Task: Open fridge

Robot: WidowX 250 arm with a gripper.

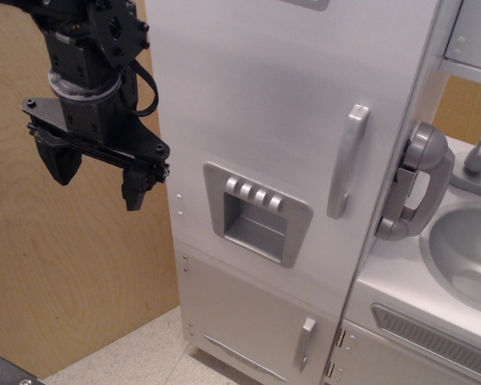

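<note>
At centre frame, the fridge [289, 160] stands with its large door flush, not yet opened. Its vertical handle [347, 160] is untouched. The gripper [96, 172] hangs left, fingers spread, holding nothing, well apart. Approach, grasp and pull remain.

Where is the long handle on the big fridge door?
The long grey handle stands upright on the right edge of the fridge door, just right of the dispenser panel and left of the toy phone. The gripper is far left.
</note>
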